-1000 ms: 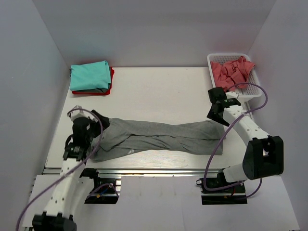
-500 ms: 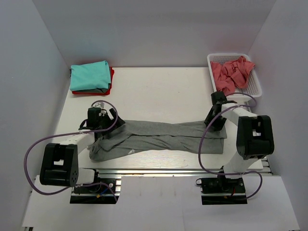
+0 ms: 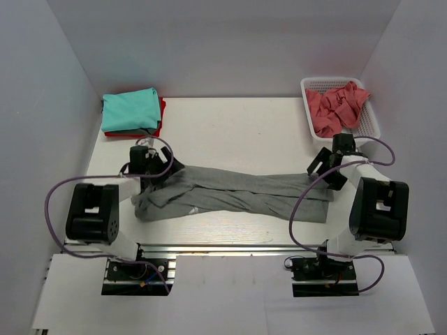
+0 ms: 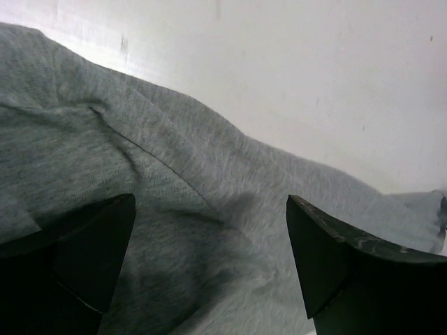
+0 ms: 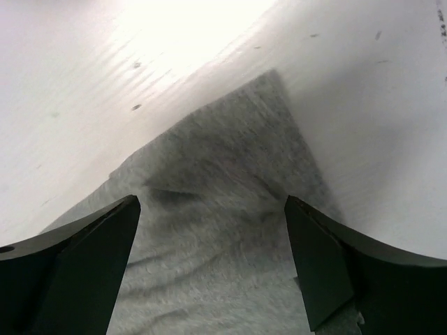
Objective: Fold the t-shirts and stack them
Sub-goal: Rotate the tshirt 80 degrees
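Note:
A grey t-shirt with a small white mark lies stretched and bunched across the table's front, from left to right. My left gripper is open over its left end; the grey cloth lies between and under the jaws. My right gripper is open over the shirt's right end, whose corner lies flat between the jaws. A folded teal t-shirt sits on a folded red one at the back left. A coral-pink t-shirt lies crumpled in the basket.
A white mesh basket stands at the back right, close behind the right arm. The enclosure's grey walls bound the white table on three sides. Purple cables loop off both arms near the front edge.
Both arms have moved down to the shirt's two ends. The shirt has shifted slightly back and lies narrower and more stretched than before.

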Controlling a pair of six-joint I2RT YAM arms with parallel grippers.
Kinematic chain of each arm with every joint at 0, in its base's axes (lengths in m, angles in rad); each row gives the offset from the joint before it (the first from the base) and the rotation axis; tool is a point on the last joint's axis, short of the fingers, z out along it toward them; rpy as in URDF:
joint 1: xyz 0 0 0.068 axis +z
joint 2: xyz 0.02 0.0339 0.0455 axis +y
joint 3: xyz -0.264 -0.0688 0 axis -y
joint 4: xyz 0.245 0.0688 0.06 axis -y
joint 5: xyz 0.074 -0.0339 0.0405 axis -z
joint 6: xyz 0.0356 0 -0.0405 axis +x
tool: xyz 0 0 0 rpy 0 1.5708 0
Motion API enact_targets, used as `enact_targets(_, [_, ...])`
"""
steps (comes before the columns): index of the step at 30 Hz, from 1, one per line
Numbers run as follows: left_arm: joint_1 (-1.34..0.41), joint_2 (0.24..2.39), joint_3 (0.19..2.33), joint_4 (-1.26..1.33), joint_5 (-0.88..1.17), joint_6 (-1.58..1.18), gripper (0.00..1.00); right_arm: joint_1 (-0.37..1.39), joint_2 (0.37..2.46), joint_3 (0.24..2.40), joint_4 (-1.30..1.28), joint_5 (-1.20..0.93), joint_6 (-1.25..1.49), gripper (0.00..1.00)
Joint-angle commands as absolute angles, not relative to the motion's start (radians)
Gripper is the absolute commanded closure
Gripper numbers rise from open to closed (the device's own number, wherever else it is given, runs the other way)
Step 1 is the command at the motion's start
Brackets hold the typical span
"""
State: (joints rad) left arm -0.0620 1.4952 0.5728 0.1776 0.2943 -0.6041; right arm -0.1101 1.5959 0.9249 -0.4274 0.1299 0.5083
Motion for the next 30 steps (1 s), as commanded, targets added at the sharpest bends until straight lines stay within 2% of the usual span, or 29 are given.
enact_targets(1, [-0.049, 1.630, 0.672, 0.057, 0.270, -0.528, 0.00, -0.101, 1.499, 0.905, -0.355, 0.042, 0.425, 0.10])
enact_targets(8, [-0.086, 1.934, 1.001, 0.044, 0.382, -0.440, 0.00, 0.035, 1.419, 0.827, -0.290, 0.025, 0.397, 0.10])
enact_targets(11, [-0.107, 2.072, 1.266, -0.018, 0.391, -0.399, 0.00, 0.096, 1.436, 0.787, -0.243, -0.055, 0.379, 0.10])
enact_targets(13, [-0.146, 2.141, 1.369, -0.034, 0.423, -0.373, 0.00, 0.133, 1.465, 0.764, -0.223, -0.074, 0.383, 0.10])
enact_targets(18, [-0.222, 2.373, 1.796, -0.156, 0.459, -0.298, 0.00, 0.250, 1.506, 0.701, -0.212, -0.149, 0.425, 0.10])
enact_targets(22, [-0.287, 2.674, 2.232, -0.187, 0.523, -0.314, 0.00, 0.372, 1.439, 0.614, -0.268, -0.219, 0.433, 0.10])
enact_targets(23, [-0.297, 2.722, 2.297, -0.170, 0.523, -0.355, 0.00, 0.399, 1.422, 0.588, -0.284, -0.286, 0.423, 0.10])
enact_targets(24, [-0.307, 2.765, 2.350, -0.135, 0.543, -0.380, 0.00, 0.499, 1.411, 0.580, -0.329, -0.301, 0.419, 0.10])
enact_targets(25, [-0.307, 2.801, 2.418, -0.027, 0.554, -0.411, 0.00, 0.537, 1.405, 0.578, -0.348, -0.316, 0.398, 0.10])
enact_targets(28, [-0.336, 2.885, 2.460, 0.148, 0.448, -0.540, 0.00, 0.752, 1.393, 0.647, -0.385, -0.396, 0.347, 0.10])
enact_targets(30, [-0.362, 2.940, 2.486, 0.254, 0.387, -0.595, 0.00, 0.805, 1.425, 0.693, -0.391, -0.419, 0.247, 0.10])
